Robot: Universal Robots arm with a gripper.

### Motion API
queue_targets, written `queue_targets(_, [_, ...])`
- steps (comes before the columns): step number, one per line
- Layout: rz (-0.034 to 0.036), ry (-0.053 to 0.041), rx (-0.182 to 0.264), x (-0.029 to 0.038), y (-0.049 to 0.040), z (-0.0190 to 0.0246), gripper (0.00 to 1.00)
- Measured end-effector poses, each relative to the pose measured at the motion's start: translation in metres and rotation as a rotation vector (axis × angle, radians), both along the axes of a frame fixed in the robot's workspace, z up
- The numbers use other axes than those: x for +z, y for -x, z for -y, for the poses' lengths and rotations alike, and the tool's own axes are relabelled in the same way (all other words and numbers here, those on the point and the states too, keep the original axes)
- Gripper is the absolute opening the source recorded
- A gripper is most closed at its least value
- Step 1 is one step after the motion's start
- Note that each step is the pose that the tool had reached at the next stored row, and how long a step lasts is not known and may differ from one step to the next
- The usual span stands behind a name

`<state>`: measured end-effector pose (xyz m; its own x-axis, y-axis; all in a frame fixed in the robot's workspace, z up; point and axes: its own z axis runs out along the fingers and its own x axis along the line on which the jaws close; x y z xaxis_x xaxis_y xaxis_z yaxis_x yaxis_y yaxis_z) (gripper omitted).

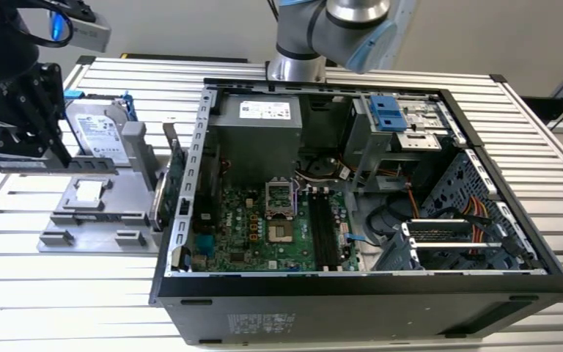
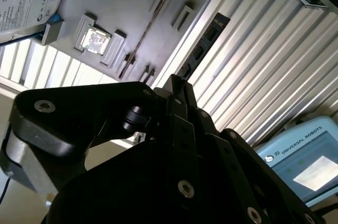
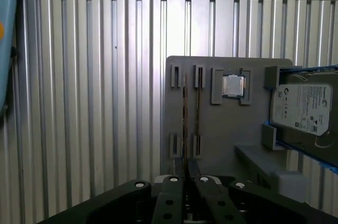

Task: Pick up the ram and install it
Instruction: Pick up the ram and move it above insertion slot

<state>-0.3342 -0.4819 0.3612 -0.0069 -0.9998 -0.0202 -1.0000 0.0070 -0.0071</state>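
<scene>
Grey tray with hard drive; ram apparently in the pincer

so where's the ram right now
The ram is held in the claw, close to the grey parts tray, at the exterior view's left of the open computer case.

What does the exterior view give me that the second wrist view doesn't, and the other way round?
Exterior view: the open computer case with its motherboard, and the arm's base behind it.

Second wrist view: a close look at the ram clamped in the gripper and sticking out past the fingertips, plus a touchscreen pendant off the table's edge.

Both: the grey parts tray, the hard drive held in it, and the slatted table.
</scene>
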Motion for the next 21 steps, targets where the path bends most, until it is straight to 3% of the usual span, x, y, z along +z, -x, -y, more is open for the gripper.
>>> queue_targets(21, [-0.0002, 0.0000, 0.000, 0.0000, -0.0146, 0.0000, 0.00])
